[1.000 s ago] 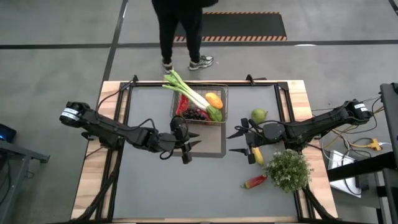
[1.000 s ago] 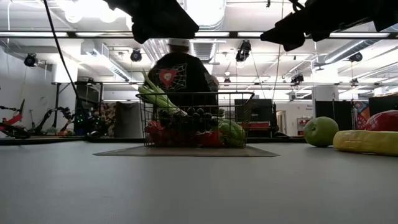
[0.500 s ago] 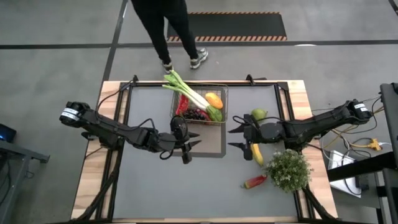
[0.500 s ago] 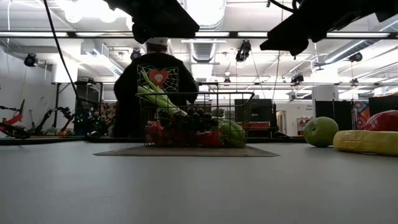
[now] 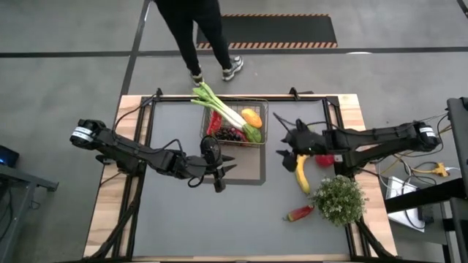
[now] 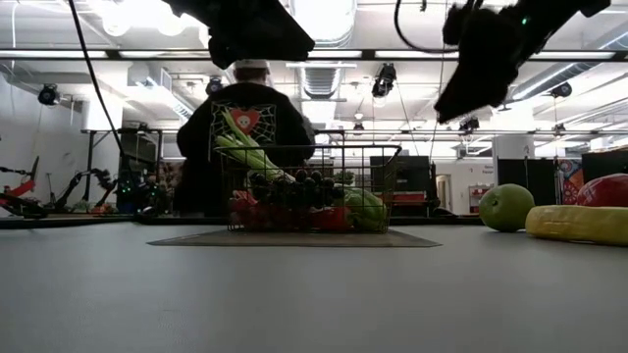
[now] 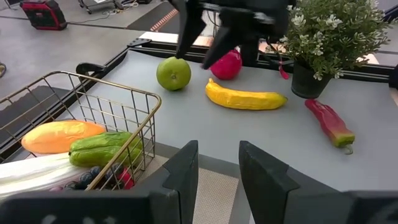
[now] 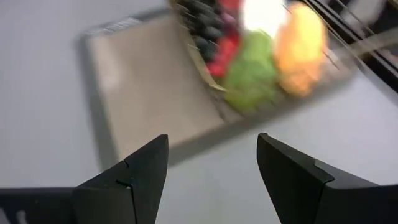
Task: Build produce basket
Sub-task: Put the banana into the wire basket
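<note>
The wire basket point(image 5: 235, 124) stands on a flat grey mat point(image 5: 248, 169) at the table's far middle. It holds the leek point(image 5: 218, 106), red peppers, dark grapes point(image 5: 232, 134) and an orange and a green piece. The banana point(image 5: 301, 175), red apple point(image 5: 326, 159) and a red pepper point(image 5: 300, 213) lie on the table to its right. The green pear point(image 7: 173, 73) shows in the left wrist view. My right gripper point(image 5: 287, 145) is open and empty, above the table between the basket and the banana. My left gripper point(image 5: 221, 172) is open and empty, just near of the basket.
A bushy potted plant point(image 5: 338, 199) stands at the right, near the banana and the pepper. A person point(image 5: 196, 29) stands beyond the table's far edge. There is open table surface on the near half and on the left.
My right gripper has gone toward the table's far edge, from beside the banana to a spot nearer the basket's right side, and has tipped downward. It has stayed open. The person beyond the far edge has stepped to the left.
</note>
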Available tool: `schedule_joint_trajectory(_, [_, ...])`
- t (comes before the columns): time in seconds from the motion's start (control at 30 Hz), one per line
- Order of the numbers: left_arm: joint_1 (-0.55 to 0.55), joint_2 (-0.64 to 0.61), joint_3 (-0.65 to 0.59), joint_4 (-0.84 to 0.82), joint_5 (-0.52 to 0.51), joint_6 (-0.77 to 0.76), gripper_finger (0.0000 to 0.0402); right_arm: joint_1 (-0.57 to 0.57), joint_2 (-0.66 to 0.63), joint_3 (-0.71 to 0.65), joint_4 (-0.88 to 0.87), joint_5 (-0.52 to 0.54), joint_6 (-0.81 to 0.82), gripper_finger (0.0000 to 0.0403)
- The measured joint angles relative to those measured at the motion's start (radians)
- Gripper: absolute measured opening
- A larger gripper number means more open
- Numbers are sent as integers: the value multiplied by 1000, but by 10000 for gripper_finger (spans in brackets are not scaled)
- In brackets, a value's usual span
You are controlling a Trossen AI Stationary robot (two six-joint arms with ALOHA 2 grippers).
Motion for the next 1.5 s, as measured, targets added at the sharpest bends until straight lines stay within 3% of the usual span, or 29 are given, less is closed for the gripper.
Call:
schedule_joint_trajectory(0.33, [0, 0, 0, -1, 0, 2, 99, -186, 66, 5, -238, -10, 117, 228])
schedule_joint_trajectory(0.7, [0, 0, 0, 0, -1, 24, 99, -283, 187, 5, -340, -54, 114, 228])
schedule_joint_trajectory(0.87, [0, 0, 0, 0, -1, 25, 99, -286, 236, 5, -389, -136, 110, 239])
schedule_joint_trajectory(1.27, [0, 0, 0, 0, -1, 27, 99, -284, 249, 65, -521, -199, 229, 324])
schedule_joint_trajectory(1.5, [0, 0, 0, -1, -1, 27, 99, -203, 241, 89, -562, -266, 364, 328])
